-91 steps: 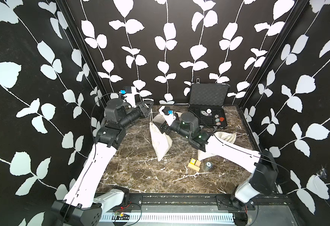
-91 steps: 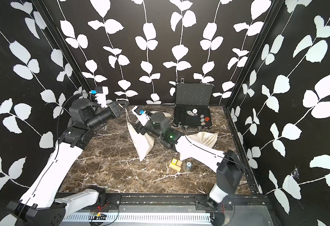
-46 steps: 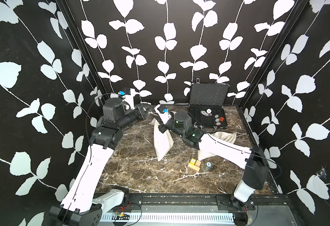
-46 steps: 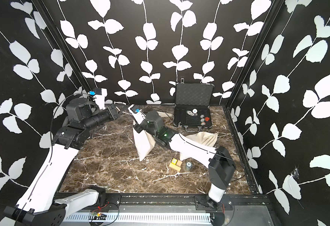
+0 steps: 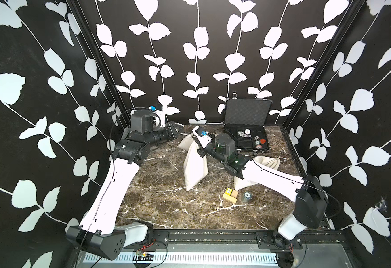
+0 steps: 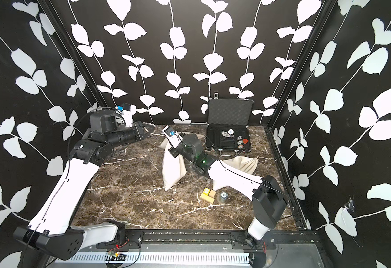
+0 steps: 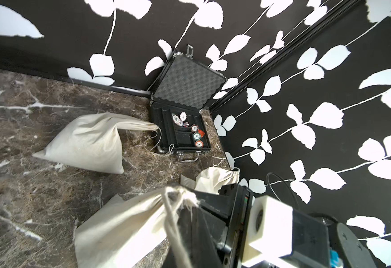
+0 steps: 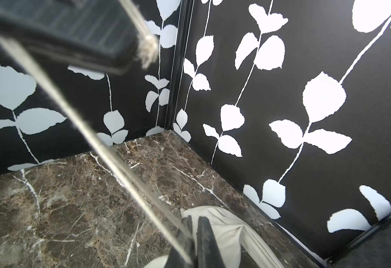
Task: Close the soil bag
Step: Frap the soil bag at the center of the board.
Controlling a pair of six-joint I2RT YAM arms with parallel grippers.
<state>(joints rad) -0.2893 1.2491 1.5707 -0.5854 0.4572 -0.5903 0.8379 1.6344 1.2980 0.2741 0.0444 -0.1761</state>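
- Now, versus one second back: your right hand [image 8: 195, 222] stood open beside the top of the soil bag [image 5: 195, 169]. It has since closed on the gathered neck [image 8: 222, 227].
- In the same second your left hand [image 5: 177, 130] barely moved, keeping hold of the cord [image 8: 111, 150]. The cord runs straight and taut from that hand to the neck.
- Meaning, as a judgement: one hand anchors the neck while the other holds the drawstring taut, so this is the cinching stroke. The fabric at the neck looks bunched tight, so the closing seems nearly done. The right hand covers the mouth, so I cannot confirm it is fully shut.
- Left hand: fully closed, pinching the cord near its frayed end, which pokes out past the finger in the right wrist view. It touches nothing else.
- Right hand: closed almost to nothing. The jaws are nipped on the bag's neck fabric where the cord leaves it.
- Bag position: centre of both top views, body resting on the table [image 5: 166, 208], neck lifted toward the back wall.
- Also present, untouched: two other bags, one lying at the back [image 7: 92, 141] and one at the right [image 5: 265, 162], and the open poker-chip case [image 5: 248, 134].
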